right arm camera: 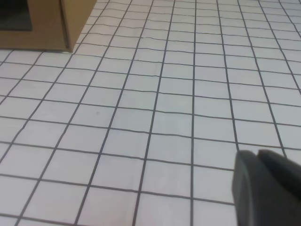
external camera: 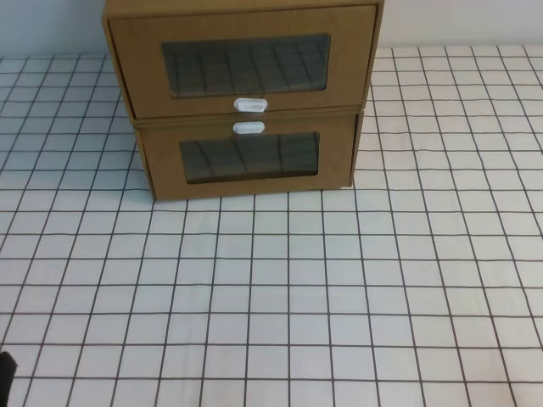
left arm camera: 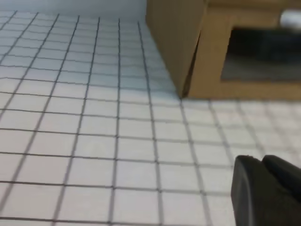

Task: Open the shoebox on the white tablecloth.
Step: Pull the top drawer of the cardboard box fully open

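Observation:
Two brown cardboard boxes stand stacked at the back of the white tablecloth (external camera: 271,288). The upper one is the shoebox (external camera: 136,68), with a clear window and a small white tab handle (external camera: 250,105) under it; its drawer is closed. The lower box (external camera: 335,153) has its white tab (external camera: 249,127) above its window. My left gripper (left arm camera: 261,159) hangs shut and empty above the cloth, well in front of and left of the stack. My right gripper (right arm camera: 256,153) is also shut and empty over the cloth, right of the stack and well short of it.
The left wrist view shows the lower box's left front corner (left arm camera: 188,84); its right front corner (right arm camera: 66,28) shows in the right wrist view. A dark bit of the left arm (external camera: 5,373) peeks in at the lower left edge of the high view. The grid cloth covers the table.

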{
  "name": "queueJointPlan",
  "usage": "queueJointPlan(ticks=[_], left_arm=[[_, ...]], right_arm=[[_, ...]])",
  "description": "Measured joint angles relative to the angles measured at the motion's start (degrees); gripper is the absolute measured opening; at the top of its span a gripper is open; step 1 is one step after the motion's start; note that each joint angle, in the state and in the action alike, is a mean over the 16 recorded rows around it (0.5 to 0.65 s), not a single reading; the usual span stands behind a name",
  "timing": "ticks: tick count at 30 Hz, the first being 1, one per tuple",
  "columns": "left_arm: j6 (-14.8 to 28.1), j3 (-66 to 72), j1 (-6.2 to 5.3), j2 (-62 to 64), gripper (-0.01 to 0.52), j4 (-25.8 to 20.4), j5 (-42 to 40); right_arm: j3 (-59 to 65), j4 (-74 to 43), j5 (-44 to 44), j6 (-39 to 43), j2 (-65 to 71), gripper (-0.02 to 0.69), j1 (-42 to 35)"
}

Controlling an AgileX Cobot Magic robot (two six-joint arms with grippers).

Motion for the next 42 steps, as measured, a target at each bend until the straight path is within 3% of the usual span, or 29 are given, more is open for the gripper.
queueJointPlan(ticks=[9, 15, 21, 33, 42], left_arm=[[-8.5, -1.3, 0.00, 0.5, -0.002, -13.6, -9.1], [-7.0, -8.2, 0.00, 6.0, -0.002, -16.5, -4.9], [0.9, -21.9, 0.00, 18.1, -0.002, -17.0, 6.4], [24.3, -58.6, 0.00, 53.8, -0.002, -22.8, 22.5], [33.0, -87.5, 0.00, 79.5, -0.002, -27.3, 29.8]], right_arm=[[0.0, 0.0, 0.0, 0.0, 0.0, -0.014, 0.0], [0.0, 0.0, 0.0, 0.0, 0.0, -0.013, 0.0], [0.0, 0.0, 0.0, 0.0, 0.0, -0.013, 0.0], [0.0, 0.0, 0.0, 0.0, 0.0, -0.013, -0.1], [0.0, 0.0, 0.0, 0.0, 0.0, -0.013, -0.1]])
